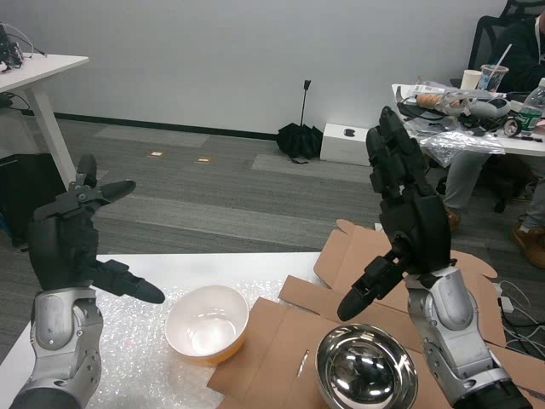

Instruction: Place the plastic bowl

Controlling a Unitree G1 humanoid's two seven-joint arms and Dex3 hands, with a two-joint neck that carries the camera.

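bowl: plastic, likely light, stiff, slick; below both raised hands, between them
grip: probably rim
fingers: apart, empty

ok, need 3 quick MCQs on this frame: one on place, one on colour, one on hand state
1. The plastic bowl rests on:
A. cardboard
B. bubble wrap
C. floor

2. The bowl nearest the right hand is:
A. shiny metal
B. blue
C. wooden

3. The left hand is:
A. gripping the plastic bowl
B. open, holding nothing
C. pressing the table

Key: 1 B, bubble wrap lies beneath it; 2 A, the metal bowl mirrors the room; 3 B, its fingers are spread above the table.
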